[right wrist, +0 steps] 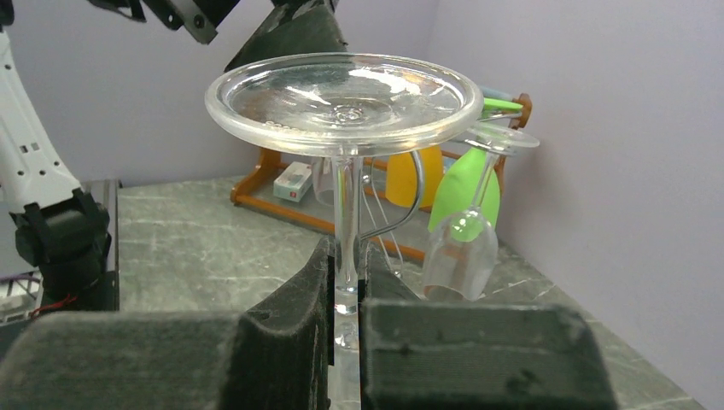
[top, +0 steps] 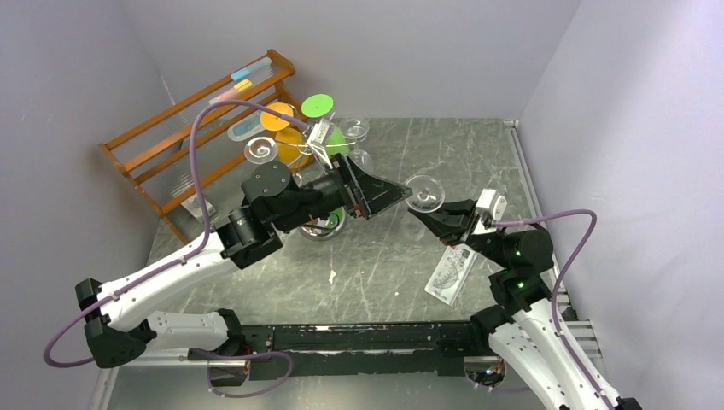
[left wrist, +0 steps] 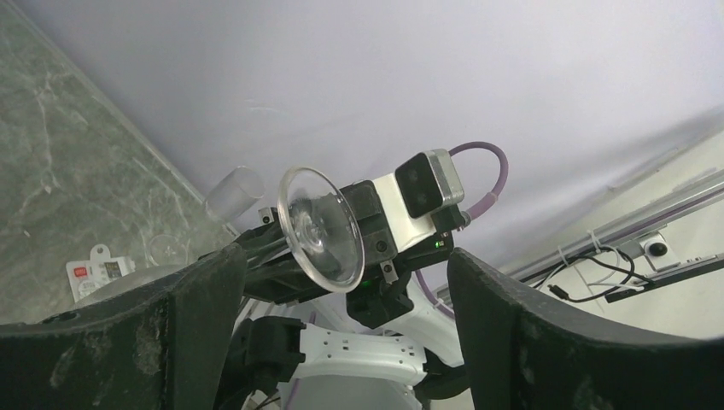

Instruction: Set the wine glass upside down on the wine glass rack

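Observation:
The clear wine glass (top: 424,194) is held upside down, foot up, with my right gripper (top: 427,215) shut on its stem (right wrist: 344,222). In the right wrist view its round foot (right wrist: 341,102) fills the top and my right gripper (right wrist: 346,299) pinches the stem below it. My left gripper (top: 394,195) stands open just left of the glass, nothing between its fingers (left wrist: 196,316), facing the foot (left wrist: 320,226). The wine glass rack (top: 323,229), a chrome wire stand, stands behind the left arm, left of the held glass. Its curled arm (right wrist: 414,196) shows beyond the stem.
Orange (top: 277,117), green (top: 317,105) and clear (top: 353,130) glasses hang on the chrome stand. A slanted brown wooden rack (top: 196,128) leans at the back left. A flat plastic packet (top: 451,275) lies by the right arm. Walls close in on three sides.

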Controlling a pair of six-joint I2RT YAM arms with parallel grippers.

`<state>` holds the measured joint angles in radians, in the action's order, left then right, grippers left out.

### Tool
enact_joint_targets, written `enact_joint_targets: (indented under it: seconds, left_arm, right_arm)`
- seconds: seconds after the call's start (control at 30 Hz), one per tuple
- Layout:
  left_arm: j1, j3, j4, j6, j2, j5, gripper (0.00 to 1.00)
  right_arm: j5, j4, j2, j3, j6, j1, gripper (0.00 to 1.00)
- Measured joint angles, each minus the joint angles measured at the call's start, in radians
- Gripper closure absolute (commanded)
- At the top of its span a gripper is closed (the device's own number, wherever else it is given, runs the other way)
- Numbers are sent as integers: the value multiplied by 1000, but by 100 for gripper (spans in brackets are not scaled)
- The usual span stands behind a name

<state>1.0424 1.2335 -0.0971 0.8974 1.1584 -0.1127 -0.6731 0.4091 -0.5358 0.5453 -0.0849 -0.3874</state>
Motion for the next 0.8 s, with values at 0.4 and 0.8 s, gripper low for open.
enact_joint_targets:
  seconds: [0.4, 0.8]
  left_arm:
    - [-19, 82, 51, 42, 108, -77, 45]
    - [-73, 82, 64, 110, 122, -211, 61]
  right_arm:
    - [-76, 92, 5, -47, -31, 0, 100]
    - [-79, 123, -3, -66, -44, 0, 100]
